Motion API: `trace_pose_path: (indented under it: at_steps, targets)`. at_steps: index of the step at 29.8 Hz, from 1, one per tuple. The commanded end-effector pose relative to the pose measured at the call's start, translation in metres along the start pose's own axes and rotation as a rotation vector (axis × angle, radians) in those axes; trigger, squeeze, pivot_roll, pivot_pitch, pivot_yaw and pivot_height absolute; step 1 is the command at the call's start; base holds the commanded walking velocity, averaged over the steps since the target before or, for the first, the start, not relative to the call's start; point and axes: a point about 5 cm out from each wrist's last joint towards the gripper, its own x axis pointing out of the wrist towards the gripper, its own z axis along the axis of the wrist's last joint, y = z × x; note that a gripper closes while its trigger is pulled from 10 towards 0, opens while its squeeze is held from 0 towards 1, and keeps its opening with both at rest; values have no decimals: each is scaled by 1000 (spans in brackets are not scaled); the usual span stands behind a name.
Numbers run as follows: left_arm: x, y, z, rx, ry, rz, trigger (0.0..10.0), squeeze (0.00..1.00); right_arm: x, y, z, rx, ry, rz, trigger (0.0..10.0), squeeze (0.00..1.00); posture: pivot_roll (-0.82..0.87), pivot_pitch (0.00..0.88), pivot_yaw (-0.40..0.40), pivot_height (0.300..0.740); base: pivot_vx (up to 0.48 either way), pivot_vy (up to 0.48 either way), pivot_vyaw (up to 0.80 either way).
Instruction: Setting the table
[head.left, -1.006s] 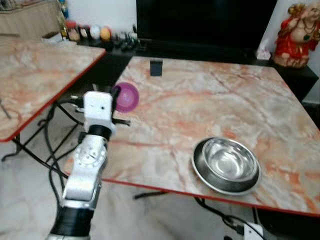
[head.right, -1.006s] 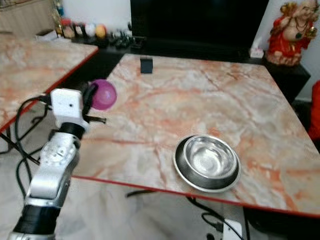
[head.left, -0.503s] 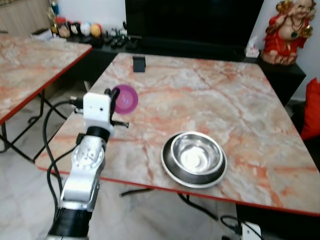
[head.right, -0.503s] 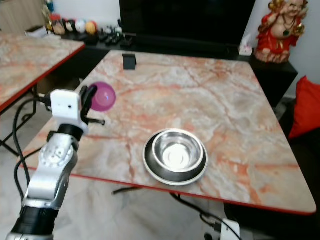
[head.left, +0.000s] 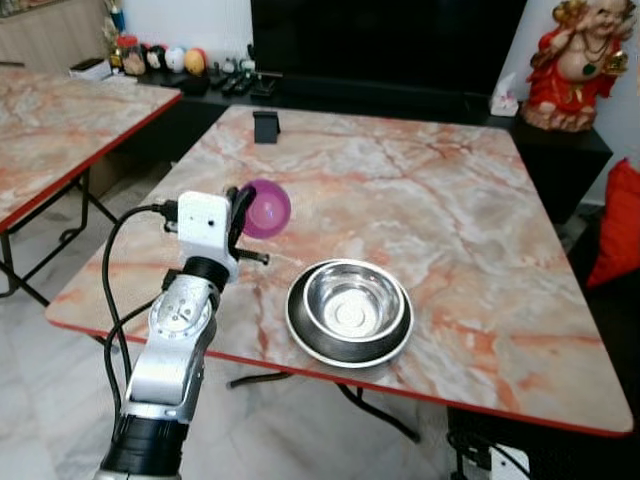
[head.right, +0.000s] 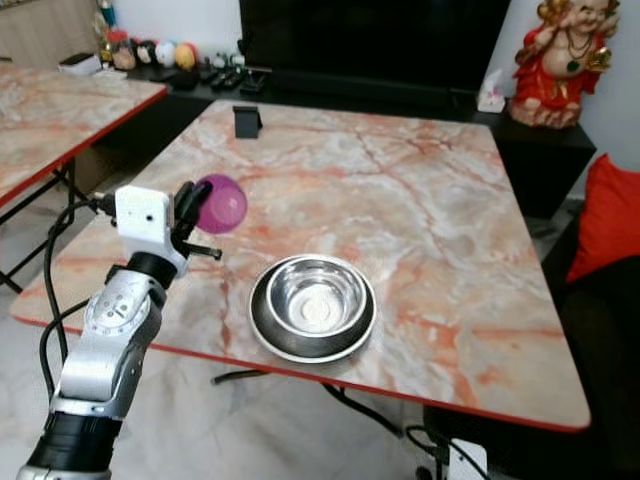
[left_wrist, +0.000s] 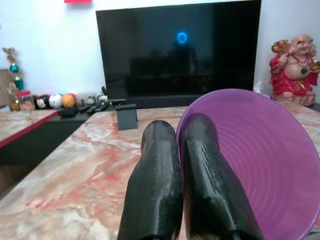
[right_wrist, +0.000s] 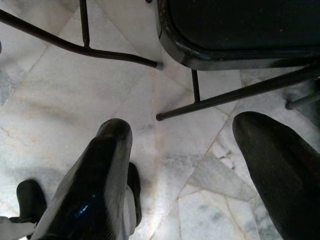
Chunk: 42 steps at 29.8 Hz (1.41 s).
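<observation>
Marble tables (head.left: 420, 200), black television (head.left: 385, 40), tiled floor (right_wrist: 65, 95)

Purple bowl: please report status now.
Left gripper shut on purple bowl, held above table. Right gripper open, idle over floor. Steel bowl beside it.

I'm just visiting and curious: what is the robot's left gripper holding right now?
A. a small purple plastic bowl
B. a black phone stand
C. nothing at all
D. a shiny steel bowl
A: the left gripper has its black fingers pinched on the rim of the small purple plastic bowl, held above the marble-patterned table.
</observation>
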Motion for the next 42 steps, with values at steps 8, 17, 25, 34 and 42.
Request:
trace_pose_path:
  at_steps: [8, 17, 25, 34, 42]
  targets:
    - [4, 12, -2, -121, 51, 7, 10000, 0, 1, 4, 0, 12, 7, 8, 10000, 0, 124, 0, -61, 740, 0, 0, -152]
    - [5, 18, -2, -195, 66, 35, 10000, 0, 1, 4, 0, 10, 10, 12, 10000, 0, 124, 0, -61, 740, 0, 0, -652]
    - [6, 18, -1, -200, 82, 21, 10000, 0, 1, 4, 0, 10, 2, 15, 10000, 0, 124, 0, -61, 740, 0, 0, -299]
    - [9, 14, 2, -217, 88, -3, 10000, 0, 1, 4, 1, 10, -1, 11, 10000, 0, 126, 0, -62, 740, 0, 0, 0]
    - [9, 16, 3, -216, 91, 6, 10000, 0, 1, 4, 0, 12, 6, 13, 10000, 0, 126, 0, -62, 740, 0, 0, -511]
